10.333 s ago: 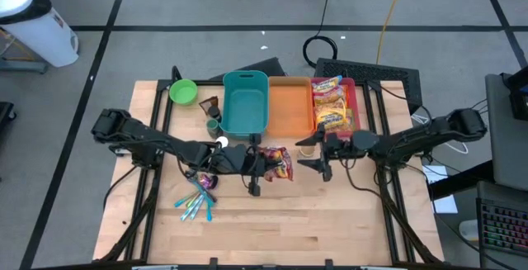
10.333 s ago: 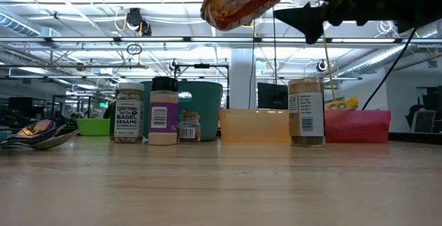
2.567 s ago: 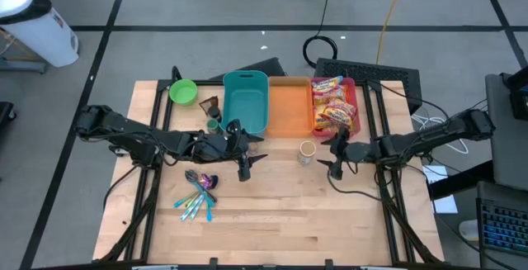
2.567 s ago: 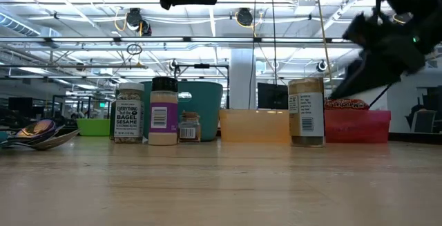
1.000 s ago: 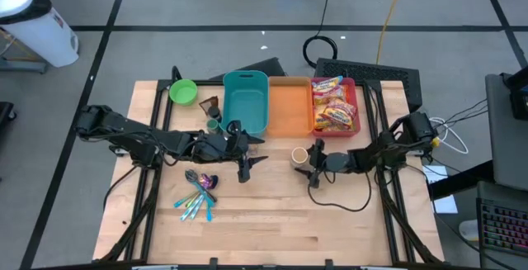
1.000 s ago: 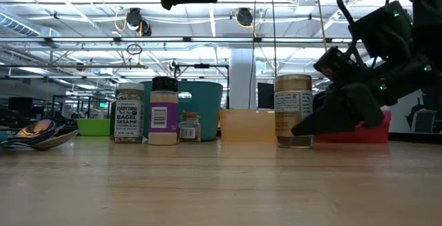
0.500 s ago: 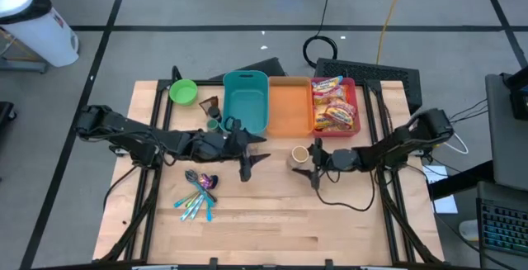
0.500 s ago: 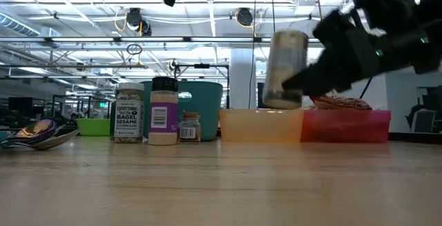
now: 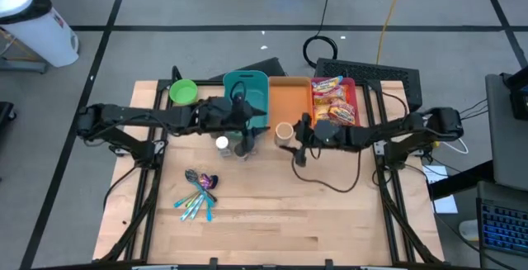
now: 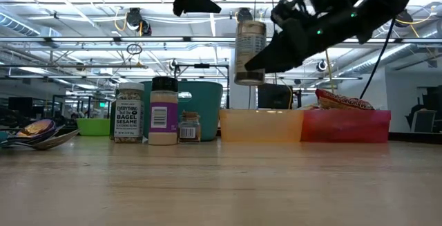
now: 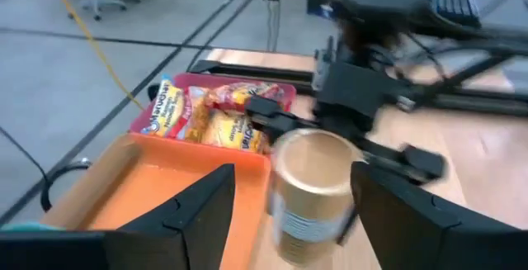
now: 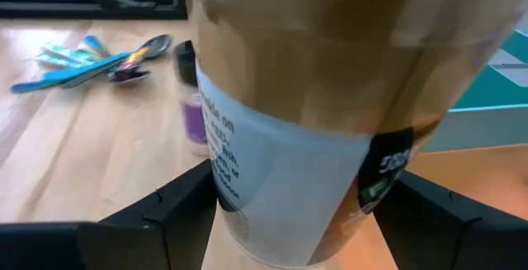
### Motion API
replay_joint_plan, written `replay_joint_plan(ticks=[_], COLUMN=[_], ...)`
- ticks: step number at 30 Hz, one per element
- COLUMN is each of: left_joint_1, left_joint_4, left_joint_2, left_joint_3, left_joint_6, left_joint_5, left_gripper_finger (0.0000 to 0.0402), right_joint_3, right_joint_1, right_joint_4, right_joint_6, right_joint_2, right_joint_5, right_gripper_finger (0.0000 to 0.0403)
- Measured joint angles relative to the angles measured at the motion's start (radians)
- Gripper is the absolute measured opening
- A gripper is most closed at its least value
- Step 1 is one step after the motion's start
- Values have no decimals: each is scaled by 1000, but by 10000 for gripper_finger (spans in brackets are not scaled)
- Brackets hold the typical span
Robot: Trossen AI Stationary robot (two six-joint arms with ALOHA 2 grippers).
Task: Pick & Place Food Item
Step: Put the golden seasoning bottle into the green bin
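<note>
The right gripper (image 9: 290,140) clasps a gold-lidded spice jar (image 10: 249,52), held high near the wooden bench's (image 9: 330,220) back edge, beside the orange bin (image 9: 289,105). Keep it upright and steady; the left gripper (image 9: 241,138) hovers unclenched, empty.

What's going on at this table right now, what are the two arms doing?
The right gripper is shut on a spice jar and holds it in the air, well clear of the wooden table, by the front edge of the orange bin. The left gripper is open and holds nothing; it hangs near the teal bin. Snack packets lie in the red bin.
</note>
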Motion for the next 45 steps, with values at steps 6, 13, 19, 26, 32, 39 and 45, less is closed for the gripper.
replay_joint_plan(ticks=[6,13,19,26,32,39,45], left_joint_1=[54,175,196,150,124,117,112], left_joint_4=[-27,-62,-72,-75,-42,-10,-67], left_joint_2=[0,77,216,305,291,304,303], left_joint_3=[26,80,174,223,223,224,223], left_joint_6=[12,-2,34,87,119,120,76], left_joint_5=[-2,71,225,231,230,248,248], left_gripper_finger=[296,319,319,319,319,319,319], right_joint_3=[0,32,40,38,42,42,42], right_joint_1=[-107,-179,-164,-159,-158,-132,-110], right_joint_4=[51,73,58,-12,-14,64,74], right_joint_6=[-30,-28,-34,-31,-32,-31,-31], right_joint_2=[28,28,28,30,28,30,34], right_joint_5=[-41,-131,-144,-142,-150,-145,-144], right_gripper_finger=[269,271,273,271,272,267,270])
